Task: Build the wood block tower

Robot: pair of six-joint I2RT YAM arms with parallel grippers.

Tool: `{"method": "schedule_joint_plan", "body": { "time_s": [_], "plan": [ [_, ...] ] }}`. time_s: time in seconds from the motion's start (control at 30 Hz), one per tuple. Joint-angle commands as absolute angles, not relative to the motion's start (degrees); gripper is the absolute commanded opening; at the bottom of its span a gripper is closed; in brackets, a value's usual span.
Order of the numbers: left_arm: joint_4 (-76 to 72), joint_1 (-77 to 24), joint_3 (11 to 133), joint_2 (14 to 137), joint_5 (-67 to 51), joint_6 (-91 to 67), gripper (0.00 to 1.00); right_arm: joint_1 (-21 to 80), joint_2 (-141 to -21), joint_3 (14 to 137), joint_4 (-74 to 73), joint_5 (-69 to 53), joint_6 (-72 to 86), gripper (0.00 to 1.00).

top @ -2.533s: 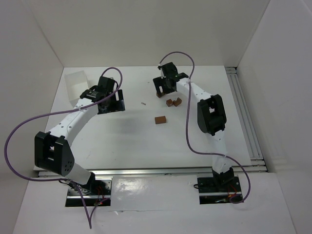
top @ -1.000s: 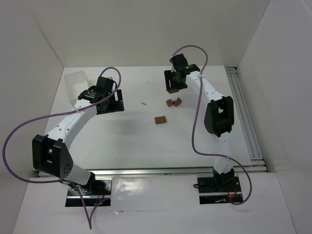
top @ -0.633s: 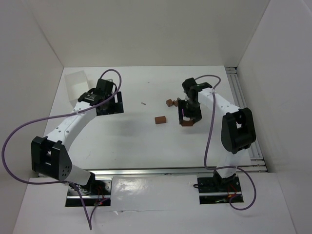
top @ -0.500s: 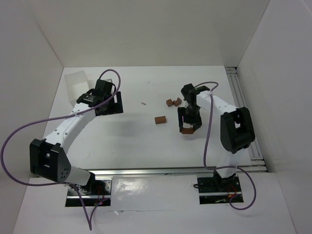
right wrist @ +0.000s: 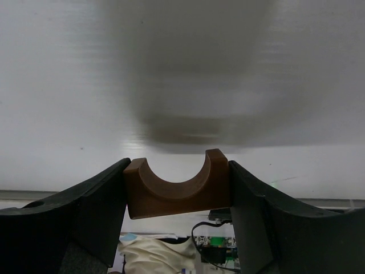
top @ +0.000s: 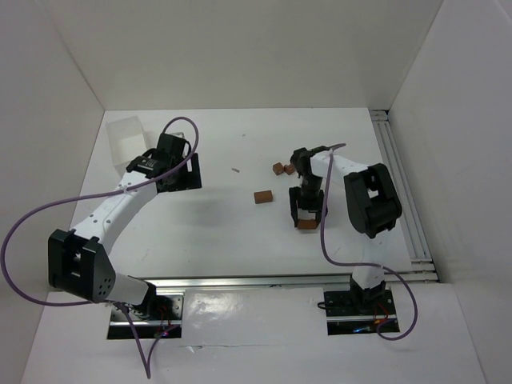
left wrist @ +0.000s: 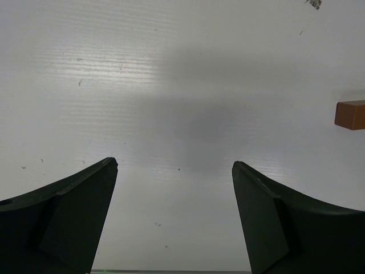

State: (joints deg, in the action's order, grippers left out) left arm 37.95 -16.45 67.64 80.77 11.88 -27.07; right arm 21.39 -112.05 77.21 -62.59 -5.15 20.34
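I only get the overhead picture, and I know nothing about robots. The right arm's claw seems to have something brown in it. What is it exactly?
Observer: Its wrist camera shows the right gripper clamped on a wood block with a half-round notch scooped out of one side, gripped by its two flat ends.
Operator: And the left claw, is it carrying anything?
Observer: No. Its wrist camera shows the left gripper wide open, with only bare white table showing in the gap.
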Motion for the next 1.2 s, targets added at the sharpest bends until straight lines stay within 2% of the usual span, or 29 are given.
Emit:
{"method": "schedule_joint_plan", "body": {
  "time_s": [0.0, 0.13, 0.2, 0.27, 0.37, 0.4, 0.43, 0.67, 0.93, 1.17],
  "plan": [
    [37.97, -16.70, 68.20, 77.87, 13.71, -26.37, 0.94, 22.67, -112.59, 78.32, -62.32, -3.87, 21.71, 0.61],
    [38.49, -16.70, 67.59, 77.35, 14.77, -26.37, 0.94, 22.68, -114.43, 78.31, -60.38, -2.38, 23.81, 0.62],
    [38.50, -16.70, 67.59, 77.34, 15.29, -26.37, 0.94, 22.68, -114.96, 78.31, -58.89, -1.68, 24.60, 0.66],
    [38.50, -16.70, 67.59, 77.34, 15.29, -26.37, 0.94, 23.99, -114.96, 79.10, -58.89, 0.69, 26.09, 0.75],
    [38.50, -16.70, 67.59, 77.34, 15.29, -26.37, 0.94, 24.52, -114.09, 80.60, -57.75, 3.59, 27.59, 0.84],
    [38.50, -16.70, 67.59, 77.34, 15.29, -26.37, 0.94, 24.52, -114.08, 81.20, -57.14, 3.60, 28.38, 0.92],
    [38.50, -16.70, 67.59, 77.34, 15.29, -26.37, 0.94, 24.52, -113.30, 81.82, -57.13, 4.39, 28.39, 0.94],
    [38.50, -16.70, 68.12, 77.87, 14.77, -26.37, 0.94, 25.05, -107.50, 84.21, -57.22, 9.31, 30.23, 0.96],
    [39.02, -17.23, 68.12, 78.39, 14.77, -26.37, 0.94, 26.19, -90.20, 65.67, -42.55, 4.22, 28.65, 0.95],
    [39.63, -18.37, 68.73, 78.93, 14.77, -26.37, 0.94, 28.82, -90.43, 60.03, -38.85, 7.12, 27.52, 1.00]
  ]
}}
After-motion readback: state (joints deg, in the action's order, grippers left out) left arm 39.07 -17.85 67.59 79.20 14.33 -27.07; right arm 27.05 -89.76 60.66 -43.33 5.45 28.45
